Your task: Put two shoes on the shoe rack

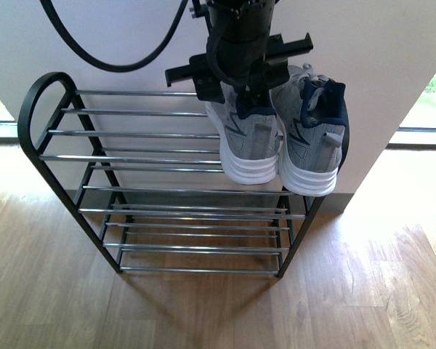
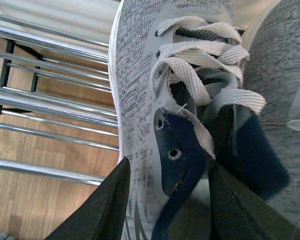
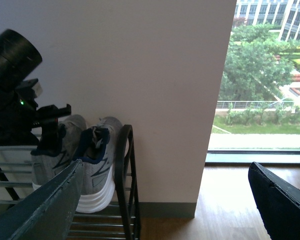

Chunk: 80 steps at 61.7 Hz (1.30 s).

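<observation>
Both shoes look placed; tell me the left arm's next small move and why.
Probably open the left gripper and lift straight up: its fingers straddle the collar of the shoe, which already lies on the rack top rods beside the other shoe.

left shoe beside right shoe atop rack, right end
</observation>
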Motion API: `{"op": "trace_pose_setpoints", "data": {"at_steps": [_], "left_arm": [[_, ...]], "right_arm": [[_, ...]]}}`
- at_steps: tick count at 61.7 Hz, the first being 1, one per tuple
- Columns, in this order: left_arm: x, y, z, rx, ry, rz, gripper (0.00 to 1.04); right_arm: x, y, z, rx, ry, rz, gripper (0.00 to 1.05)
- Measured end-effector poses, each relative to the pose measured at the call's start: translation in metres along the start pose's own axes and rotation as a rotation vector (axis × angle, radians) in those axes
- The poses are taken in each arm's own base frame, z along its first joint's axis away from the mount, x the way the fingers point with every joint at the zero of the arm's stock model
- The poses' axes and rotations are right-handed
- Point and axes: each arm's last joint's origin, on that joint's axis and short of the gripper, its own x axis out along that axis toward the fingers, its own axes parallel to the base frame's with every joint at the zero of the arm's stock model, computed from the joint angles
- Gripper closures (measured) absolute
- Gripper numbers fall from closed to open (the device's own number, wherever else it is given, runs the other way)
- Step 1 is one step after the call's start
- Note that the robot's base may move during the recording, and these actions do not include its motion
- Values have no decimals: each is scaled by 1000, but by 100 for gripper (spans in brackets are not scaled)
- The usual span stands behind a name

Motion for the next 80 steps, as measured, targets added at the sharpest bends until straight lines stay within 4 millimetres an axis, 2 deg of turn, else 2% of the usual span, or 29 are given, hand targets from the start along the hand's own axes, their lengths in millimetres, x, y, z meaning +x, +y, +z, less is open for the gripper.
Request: {"op": "trace_pose_setpoints", "data": {"at_steps": [12, 16, 19, 20, 23, 30, 32, 42, 55, 70, 80], "left_arm": [[-71, 11, 24, -41, -137, -59, 19], [-86, 11, 32, -52, -171, -75, 8], [-89, 15, 35, -12, -356, -74, 14], [-89, 20, 35, 19, -455, -43, 18], [-88, 33, 29, 58, -593, -27, 25], [-96, 81, 5, 173, -850, -50, 43], [-106, 102, -4, 193, -921, -50, 50], [-139, 161, -28, 206, -1042, -15, 73], [-154, 208, -71, 260, -991, -11, 104], [-183, 253, -110, 262, -995, 1, 104], [-185, 270, -132, 264, -982, 5, 104]], "right_arm": [[0, 0, 0, 0, 0, 0, 9], [0, 0, 0, 0, 0, 0, 9], [0, 0, 0, 0, 0, 0, 9], [0, 0, 0, 0, 0, 0, 9], [0, 0, 0, 0, 0, 0, 9], [0, 0, 0, 0, 0, -3, 9], [0, 0, 0, 0, 0, -2, 9], [0, 0, 0, 0, 0, 0, 9], [0, 0, 0, 0, 0, 0, 9], [0, 0, 0, 0, 0, 0, 9], [0, 0, 0, 0, 0, 0, 9]]}}
